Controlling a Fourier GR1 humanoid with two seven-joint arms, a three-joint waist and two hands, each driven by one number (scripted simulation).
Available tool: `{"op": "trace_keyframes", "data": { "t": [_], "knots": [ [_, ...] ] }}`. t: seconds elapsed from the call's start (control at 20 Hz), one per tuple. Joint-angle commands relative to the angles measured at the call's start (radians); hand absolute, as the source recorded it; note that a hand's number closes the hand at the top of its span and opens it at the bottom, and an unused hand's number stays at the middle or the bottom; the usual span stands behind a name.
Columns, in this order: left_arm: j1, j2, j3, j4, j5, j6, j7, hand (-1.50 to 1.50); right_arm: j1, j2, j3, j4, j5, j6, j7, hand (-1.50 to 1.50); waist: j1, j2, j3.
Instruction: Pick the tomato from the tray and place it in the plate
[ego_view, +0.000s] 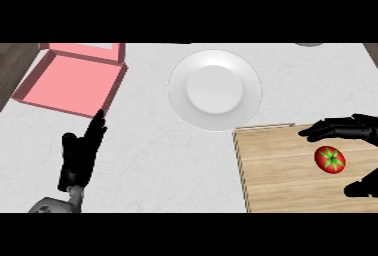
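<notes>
Tomato is the thing to lift: a small, round, red fruit with a green star-shaped calyx on top, lying on the wooden tray toward its right side. By my judgement it is light, smooth-skinned and a little yielding, so it may roll on the flat wood and could bruise or slip if pinched at one point. The sensible hold is across its widest part, fingers on one flank and thumb on the opposite, with the calyx left facing up.

The right robot hand comes in from the view's right edge and brackets the tomato: its fingers stretch over the tray just beyond the fruit, its thumb shows on the near side, and the tomato lies in the gap between them, apart from both. The hand is spread wide and holds nothing.

The white plate sits on the pale marbled worktop beyond the tray's far left corner. A pink box with its lid open lies at the far left. The left robot hand rests at the lower left, fingers straight and pointing up.
</notes>
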Motion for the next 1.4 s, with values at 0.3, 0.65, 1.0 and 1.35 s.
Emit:
{"op": "trace_keyframes", "data": {
  "t": [0.3,0.65,1.0,1.35],
  "knots": [
    [-0.063,-0.057,0.002,0.100,-0.020,0.000,-0.026,0.00,-0.191,-0.123,0.178,0.067,0.404,-0.088,-0.280,-1.50,-0.006,0.000,-0.005],
    [-0.010,-0.030,0.013,0.036,-0.025,-0.015,-0.017,0.00,-0.289,-0.120,0.342,0.114,0.582,-0.066,-0.211,-1.50,-0.001,-0.006,-0.006],
    [-0.026,-0.020,0.084,0.102,0.010,-0.070,-0.027,0.00,-0.296,-0.025,0.424,0.195,0.697,-0.101,-0.182,-1.50,-0.023,-0.009,-0.006],
    [0.029,-0.028,0.058,-0.025,-0.049,-0.019,0.035,0.00,-0.285,0.011,0.452,0.295,0.756,-0.172,-0.252,-1.50,-0.021,-0.013,-0.005]
  ]
}}
